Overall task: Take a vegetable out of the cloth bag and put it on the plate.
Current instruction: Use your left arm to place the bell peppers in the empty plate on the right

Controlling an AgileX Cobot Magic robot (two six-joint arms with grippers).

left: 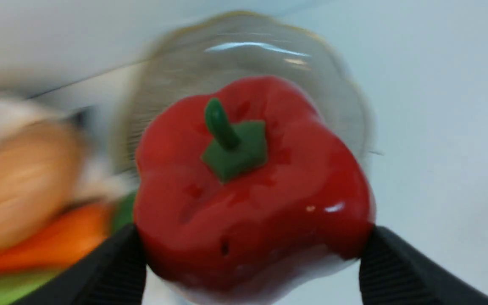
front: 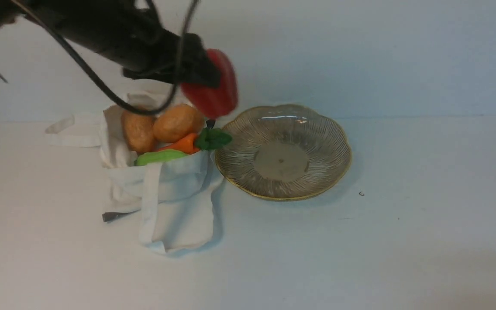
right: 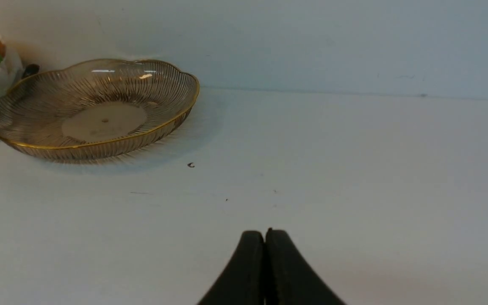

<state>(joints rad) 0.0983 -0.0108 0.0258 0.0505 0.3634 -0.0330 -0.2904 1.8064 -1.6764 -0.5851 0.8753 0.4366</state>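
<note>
- Currently the left tool (left: pixel 252 250) pinches the glossy red lobed bell pepper (left: pixel 248 190), its green stem end facing the left wrist camera.
- Its skin gleams, blurred in the front view.
- Right of the left tool, and lower, sits the scalloped, gold-rimmed ribbed glass plate (front: pixel 281 162).
- Below the left tool, the white fabric bag (front: pixel 166 181) holds brown potatoes (front: pixel 178 123) and an orange carrot (front: pixel 185 144).
- The right tool (right: pixel 264 233) is pressed together.

My black, dark-jointed left arm (front: pixel 114 38) reaches in high from the left, its wrist tipped downward; my black two-fingered left gripper (left: pixel 254 245) is clamped, fingers spread wide, left of and above the plate (a broad grip, this). My slim black right gripper (right: pixel 264 237) has its fingers together, well to the plate's right.
</note>
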